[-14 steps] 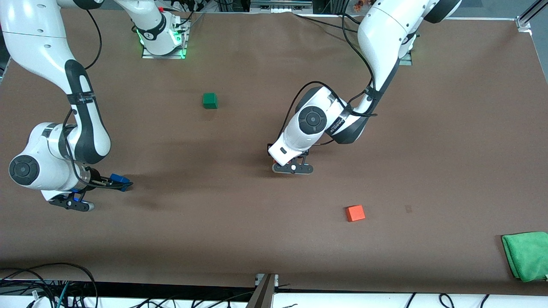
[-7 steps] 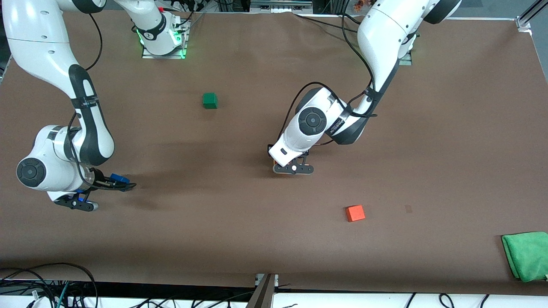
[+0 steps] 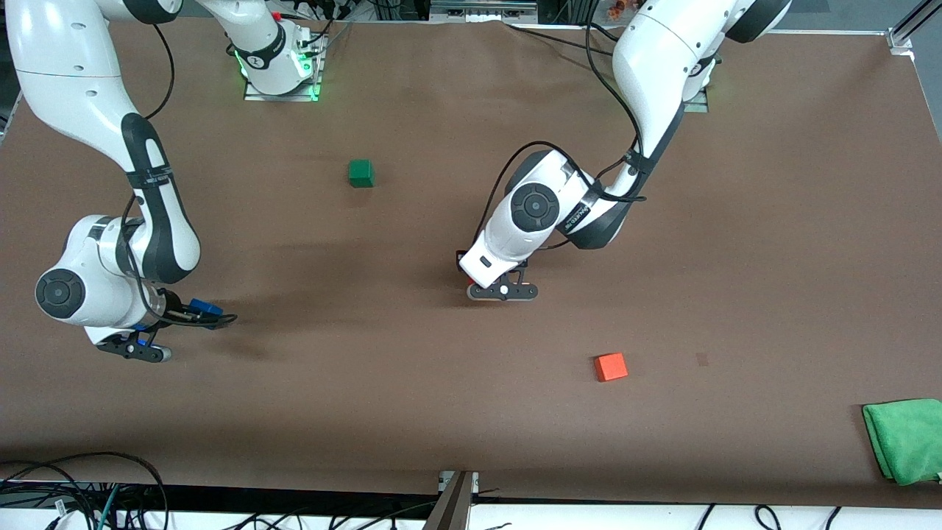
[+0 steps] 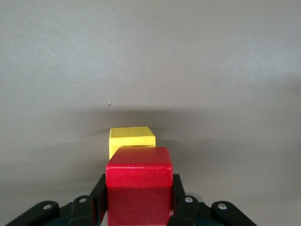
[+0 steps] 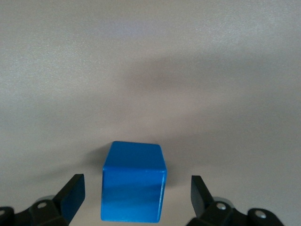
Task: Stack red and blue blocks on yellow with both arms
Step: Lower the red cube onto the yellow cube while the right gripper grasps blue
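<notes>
I see my left gripper clamping the matte deep red cube just over the small bright yellow cube; released off-centre, it may topple. My right gripper spreads wide around the bright blue cube resting on the table, near the right arm's end

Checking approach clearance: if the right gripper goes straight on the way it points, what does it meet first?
The blue block, which sits between the open jaws of the right gripper, not yet gripped. Past it only bare table shows, though depth is unclear.
</notes>
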